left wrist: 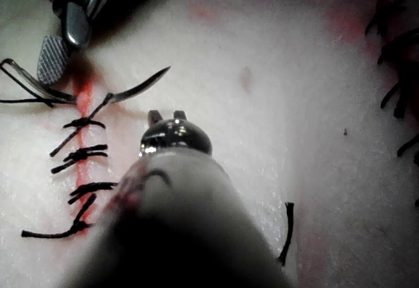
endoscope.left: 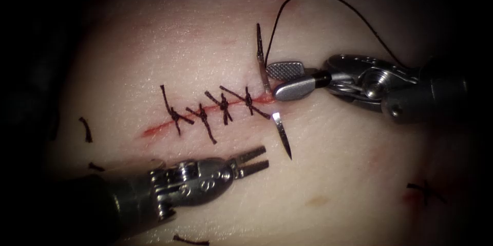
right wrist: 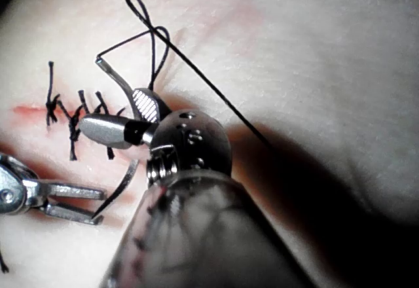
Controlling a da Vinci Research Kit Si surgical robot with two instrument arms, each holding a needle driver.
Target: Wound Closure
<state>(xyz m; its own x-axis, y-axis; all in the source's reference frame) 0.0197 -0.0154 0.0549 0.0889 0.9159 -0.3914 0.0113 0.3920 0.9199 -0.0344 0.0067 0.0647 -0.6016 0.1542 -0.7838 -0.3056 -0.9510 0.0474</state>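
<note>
Endoscope view: needle (endoscope.left: 281, 134) sits in the tissue (endoscope.left: 349, 174), tip out beside the cut (endoscope.left: 159, 129). Right claw (endoscope.left: 275, 80) is spread around its tail; left claw (endoscope.left: 255, 162) spread, empty. Grip should land behind the tip.

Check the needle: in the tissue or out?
In. The needle passes under the tissue at the cut's right end; its tip has emerged below, tail above beside the open right tool.

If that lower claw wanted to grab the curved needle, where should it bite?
Probably the bare pointed end sticking out of the tissue below the cut, approached from the lower left, where the left claw waits open. The needle passes through the tissue; the right claw is open at its tail.
</note>
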